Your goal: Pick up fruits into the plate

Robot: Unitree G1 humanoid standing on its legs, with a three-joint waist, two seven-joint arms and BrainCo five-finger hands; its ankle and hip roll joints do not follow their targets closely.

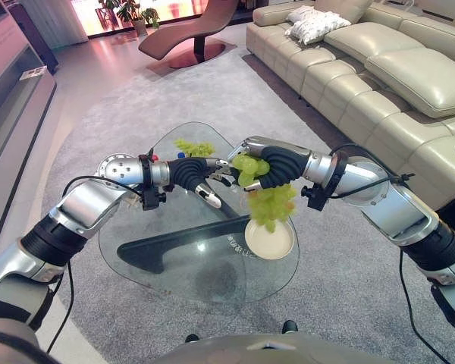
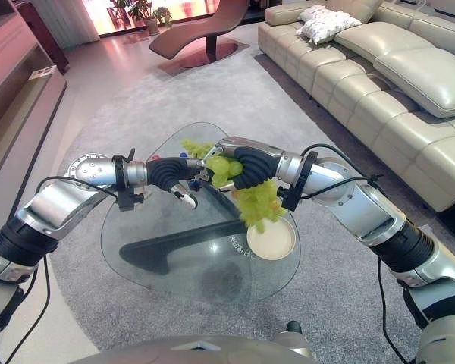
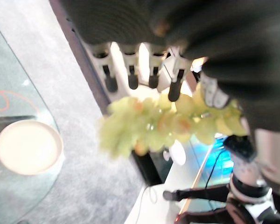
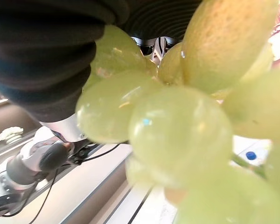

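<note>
A bunch of green grapes (image 1: 271, 203) hangs in the air well clear of the round cream plate (image 1: 280, 246), which sits on the right side of the glass table (image 1: 174, 262). My right hand (image 1: 280, 163) is shut on the top of the bunch; the grapes (image 4: 177, 126) press close against it in the right wrist view. Just to its left, my left hand (image 1: 191, 174) is open, its fingers (image 3: 130, 77) straight and reaching toward the bunch (image 3: 154, 123). A second green bunch (image 1: 193, 146) lies at the table's far edge.
Small red (image 1: 153, 158) and blue (image 1: 180, 155) things lie on the far part of the table. A beige sofa (image 1: 379, 68) runs along the right and a lounge chair (image 1: 189, 30) stands at the back. Grey carpet surrounds the table.
</note>
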